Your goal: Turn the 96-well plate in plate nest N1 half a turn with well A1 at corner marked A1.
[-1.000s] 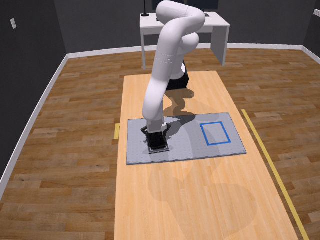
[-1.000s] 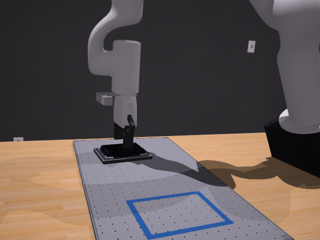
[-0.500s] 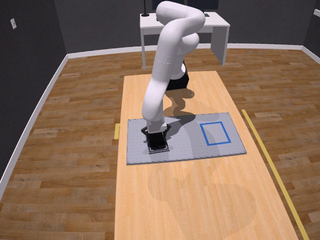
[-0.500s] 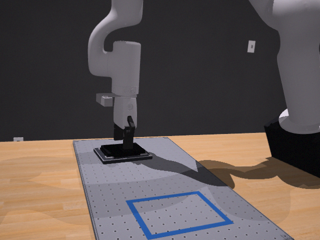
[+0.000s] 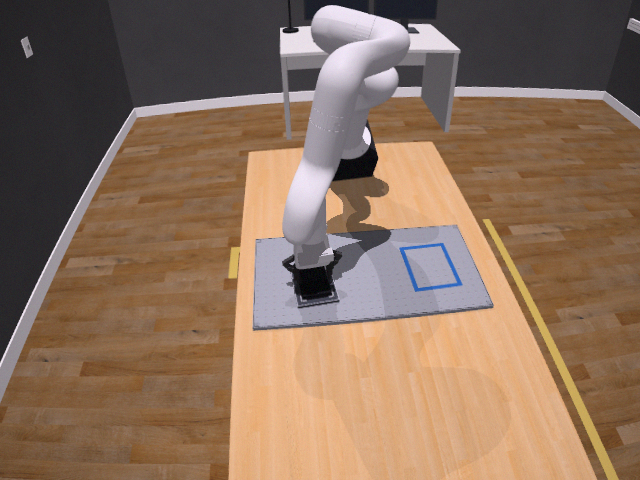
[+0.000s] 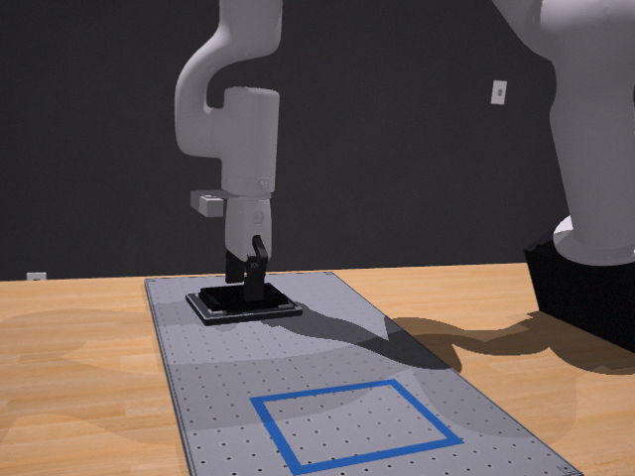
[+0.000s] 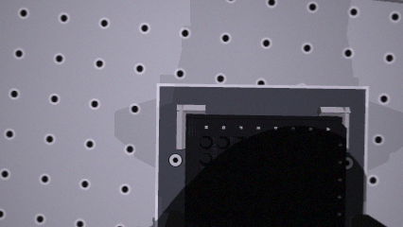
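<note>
The black 96-well plate (image 5: 315, 290) (image 6: 217, 296) (image 7: 215, 142) lies flat in the plate nest N1 (image 5: 318, 300) (image 6: 246, 314) (image 7: 166, 128) on the left part of the grey perforated baseplate (image 5: 372, 304) (image 6: 308, 353) (image 7: 71, 71). My gripper (image 5: 311, 269) (image 6: 245, 288) is open and lowered over the plate, with one finger on each long side, down at plate height. In the wrist view a dark shadow hides most of the plate; only its top edge, a few wells and two white corner locators (image 7: 182, 123) show. I cannot tell which corner is cut off.
A blue outlined rectangle (image 5: 408, 268) (image 6: 322, 390) is marked on the right part of the baseplate. The arm's black base (image 5: 356, 165) (image 6: 579, 297) stands on the wooden table behind the baseplate. A white desk (image 5: 439, 51) stands at the back wall.
</note>
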`<state>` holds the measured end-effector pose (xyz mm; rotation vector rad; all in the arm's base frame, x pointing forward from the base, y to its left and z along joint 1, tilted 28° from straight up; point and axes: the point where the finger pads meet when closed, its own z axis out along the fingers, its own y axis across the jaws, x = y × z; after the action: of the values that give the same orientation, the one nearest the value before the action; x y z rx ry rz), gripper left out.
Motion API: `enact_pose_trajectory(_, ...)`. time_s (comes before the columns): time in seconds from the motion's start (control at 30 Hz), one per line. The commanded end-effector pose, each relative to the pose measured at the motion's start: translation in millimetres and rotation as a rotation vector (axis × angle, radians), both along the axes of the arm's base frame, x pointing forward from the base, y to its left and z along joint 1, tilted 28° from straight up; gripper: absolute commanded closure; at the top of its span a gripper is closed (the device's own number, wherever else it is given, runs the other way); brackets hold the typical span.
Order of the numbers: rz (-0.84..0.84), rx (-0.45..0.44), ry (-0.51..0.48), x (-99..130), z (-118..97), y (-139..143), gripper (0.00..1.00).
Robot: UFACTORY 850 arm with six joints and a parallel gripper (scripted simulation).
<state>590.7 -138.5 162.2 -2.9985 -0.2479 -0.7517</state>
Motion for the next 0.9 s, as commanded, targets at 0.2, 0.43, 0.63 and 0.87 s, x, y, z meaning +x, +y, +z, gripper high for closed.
enact_pose_trajectory(0.2,0.000,-0.001,-0.002,3.0,-4.1,0.2,0.00)
enact_pose_trajectory(0.43,0.000,-0.001,-0.002,4.5,-7.0,0.4,0.00)
enact_pose_trajectory(0.63,0.000,-0.001,-0.002,4.5,-7.0,0.4,0.00)
enact_pose_trajectory(0.87,0.000,-0.001,-0.002,4.5,-7.0,0.4,0.00)
